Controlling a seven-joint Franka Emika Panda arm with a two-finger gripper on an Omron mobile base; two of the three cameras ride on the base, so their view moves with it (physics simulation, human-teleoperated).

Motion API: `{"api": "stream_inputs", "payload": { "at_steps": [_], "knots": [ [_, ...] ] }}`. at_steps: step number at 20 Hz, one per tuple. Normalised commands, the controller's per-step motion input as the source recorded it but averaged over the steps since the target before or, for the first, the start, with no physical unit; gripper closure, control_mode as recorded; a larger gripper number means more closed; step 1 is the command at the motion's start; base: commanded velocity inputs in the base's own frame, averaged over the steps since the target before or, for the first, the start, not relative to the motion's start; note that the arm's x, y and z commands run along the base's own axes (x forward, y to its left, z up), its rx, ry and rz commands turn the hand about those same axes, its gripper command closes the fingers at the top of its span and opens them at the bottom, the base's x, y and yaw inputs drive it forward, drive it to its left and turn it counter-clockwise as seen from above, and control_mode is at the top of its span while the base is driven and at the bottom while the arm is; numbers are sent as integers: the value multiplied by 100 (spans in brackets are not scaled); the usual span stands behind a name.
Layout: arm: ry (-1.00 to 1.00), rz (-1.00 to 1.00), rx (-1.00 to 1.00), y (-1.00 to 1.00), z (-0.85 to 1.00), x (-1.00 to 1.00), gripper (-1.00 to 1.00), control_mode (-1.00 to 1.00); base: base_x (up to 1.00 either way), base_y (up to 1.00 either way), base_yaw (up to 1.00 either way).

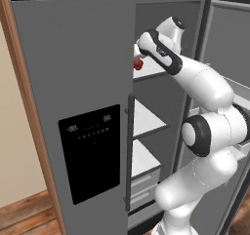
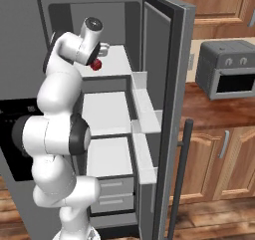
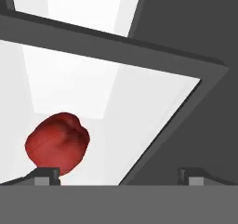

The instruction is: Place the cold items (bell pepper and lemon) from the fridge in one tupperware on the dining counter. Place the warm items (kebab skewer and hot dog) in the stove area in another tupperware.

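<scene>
Pepper: you see the red bell pepper (image 3: 57, 144) on the fridge's upper shelf (image 3: 139, 107).
Gripper (image 3: 118, 176): your jaws spread wide, empty, just above the pepper.

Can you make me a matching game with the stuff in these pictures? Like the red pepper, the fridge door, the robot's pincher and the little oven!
Things:
1. red bell pepper
2. right fridge door
3. gripper
4. toaster oven

Places or states:
A. swung open
B. on the wooden counter, right of the fridge
C. lying on the upper white fridge shelf
D. jaws wide apart, holding nothing

Right pairs: 1-C, 2-A, 3-D, 4-B
</scene>
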Motion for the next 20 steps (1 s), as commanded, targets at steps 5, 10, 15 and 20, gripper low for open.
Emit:
{"api": "stream_inputs", "payload": {
  "at_steps": [5, 10, 15, 20],
  "knots": [
    [-16, 5, -9, -56, -58, 37, -100, -100, 0, 0, 0],
    [-11, 6, -6, -56, -32, 39, -100, -100, 0, 0, 0],
    [-13, 14, 0, -21, -7, 52, -100, -100, 0, 0, 0],
    [1, 9, -14, -56, -48, 41, -100, -100, 0, 0, 0]
  ]
}}
